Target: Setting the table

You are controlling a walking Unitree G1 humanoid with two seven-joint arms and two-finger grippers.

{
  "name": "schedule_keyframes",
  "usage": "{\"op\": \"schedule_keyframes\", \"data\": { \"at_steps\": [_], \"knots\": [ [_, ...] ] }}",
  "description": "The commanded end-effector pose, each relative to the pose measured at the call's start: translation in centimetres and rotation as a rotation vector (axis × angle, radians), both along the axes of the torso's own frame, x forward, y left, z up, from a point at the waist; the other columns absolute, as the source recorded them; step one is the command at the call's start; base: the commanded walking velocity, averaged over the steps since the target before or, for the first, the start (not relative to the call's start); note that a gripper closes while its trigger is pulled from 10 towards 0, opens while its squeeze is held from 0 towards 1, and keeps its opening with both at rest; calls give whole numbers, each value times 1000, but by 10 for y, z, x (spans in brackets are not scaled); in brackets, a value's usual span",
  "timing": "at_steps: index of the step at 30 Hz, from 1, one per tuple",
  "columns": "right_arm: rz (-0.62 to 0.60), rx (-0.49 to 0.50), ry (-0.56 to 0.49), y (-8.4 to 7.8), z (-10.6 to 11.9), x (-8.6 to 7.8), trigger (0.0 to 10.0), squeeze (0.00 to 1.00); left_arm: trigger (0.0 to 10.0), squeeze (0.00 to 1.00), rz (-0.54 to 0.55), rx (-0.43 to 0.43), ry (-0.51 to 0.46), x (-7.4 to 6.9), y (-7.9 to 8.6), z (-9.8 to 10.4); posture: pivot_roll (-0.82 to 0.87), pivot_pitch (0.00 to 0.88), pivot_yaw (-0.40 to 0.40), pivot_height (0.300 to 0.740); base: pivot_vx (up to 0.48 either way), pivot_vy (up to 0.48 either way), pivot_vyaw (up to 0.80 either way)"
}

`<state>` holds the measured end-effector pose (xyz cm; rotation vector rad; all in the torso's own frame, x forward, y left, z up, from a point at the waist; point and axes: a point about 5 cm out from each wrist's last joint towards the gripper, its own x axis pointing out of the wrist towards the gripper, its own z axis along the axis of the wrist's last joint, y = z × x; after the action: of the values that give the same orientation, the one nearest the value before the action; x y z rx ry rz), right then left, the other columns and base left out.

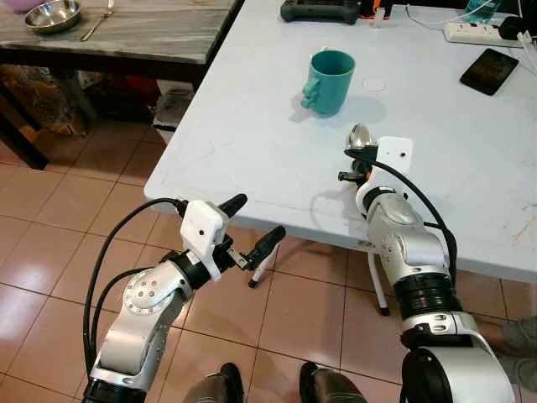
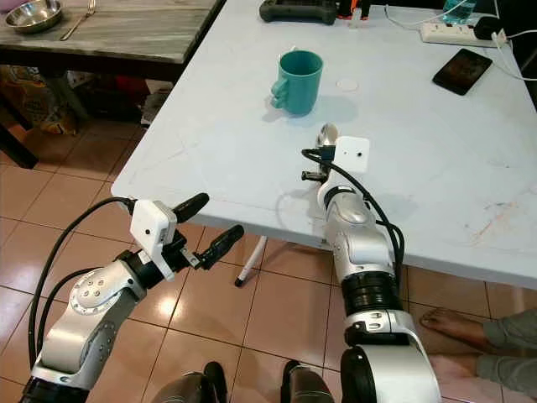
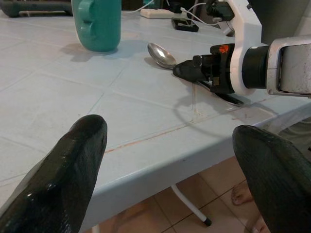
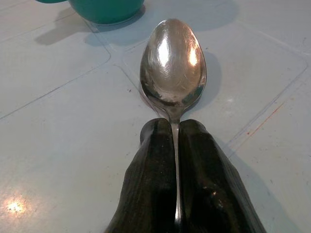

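Left hand (image 1: 255,225) hovered off the white tabletop (image 1: 252,134) edge, above the floor tiles, fingers spread. Teal mug (image 1: 326,81) stood on the tabletop, just beyond the spoon (image 4: 173,65). Right hand (image 4: 175,145) rested low over the tabletop, fingers pinching the spoon handle, bowl toward the mug.

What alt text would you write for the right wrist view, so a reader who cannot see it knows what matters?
The right gripper has its jaws shut on the handle of a metal spoon, whose bowl points ahead over the pale table. The base of a teal mug stands just beyond the spoon's tip.
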<state>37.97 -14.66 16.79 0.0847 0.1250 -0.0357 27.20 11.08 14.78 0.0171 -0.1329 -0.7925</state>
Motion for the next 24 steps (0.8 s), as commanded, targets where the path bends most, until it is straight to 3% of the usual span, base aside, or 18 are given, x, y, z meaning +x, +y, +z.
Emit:
{"op": "schedule_keyframes", "data": {
  "at_steps": [1, 6, 7, 8, 9, 20, 21, 24],
  "knots": [
    [-56, -5, 91, -12, -22, -6, 0, 0, 10000, 0, 1, 10, -1, -1, 1, 0, -202, 242, 37, 740, 0, 0, 0],
    [-53, -13, 72, -12, -18, -7, 0, 0, 10000, 0, 12, 11, -2, 0, 2, 0, -202, 242, 37, 740, 0, 0, 0],
    [-51, -67, -29, -19, -5, -17, 0, 0, 10000, 0, 156, -6, -16, 13, 9, 2, -223, 210, 37, 740, 0, 0, 0],
    [-51, -67, -29, -19, -5, -17, 0, 0, 10000, 0, 156, -6, -16, 13, 9, 2, -223, 210, 37, 740, 0, 0, 0],
    [-43, -129, -142, -24, 9, -32, 0, 0, 10000, 0, 329, -31, -29, 26, 17, 5, -223, 210, 37, 740, 0, 0, 0],
    [-30, -122, -124, -26, 1, -41, 314, 0, 10000, 0, 371, -31, -31, 29, 18, 5, -219, 209, 38, 740, 0, 0, 0],
    [-32, -125, -131, -26, 2, -43, 10000, 0, 10000, 0, 380, -33, -34, 30, 18, 5, -220, 211, 41, 740, 0, 0, 0],
    [-27, -143, -170, -26, 9, -47, 10000, 0, 10000, 0, 411, -45, -43, 32, 19, 7, -219, 211, 42, 740, 0, 0, 0]
  ]
}}
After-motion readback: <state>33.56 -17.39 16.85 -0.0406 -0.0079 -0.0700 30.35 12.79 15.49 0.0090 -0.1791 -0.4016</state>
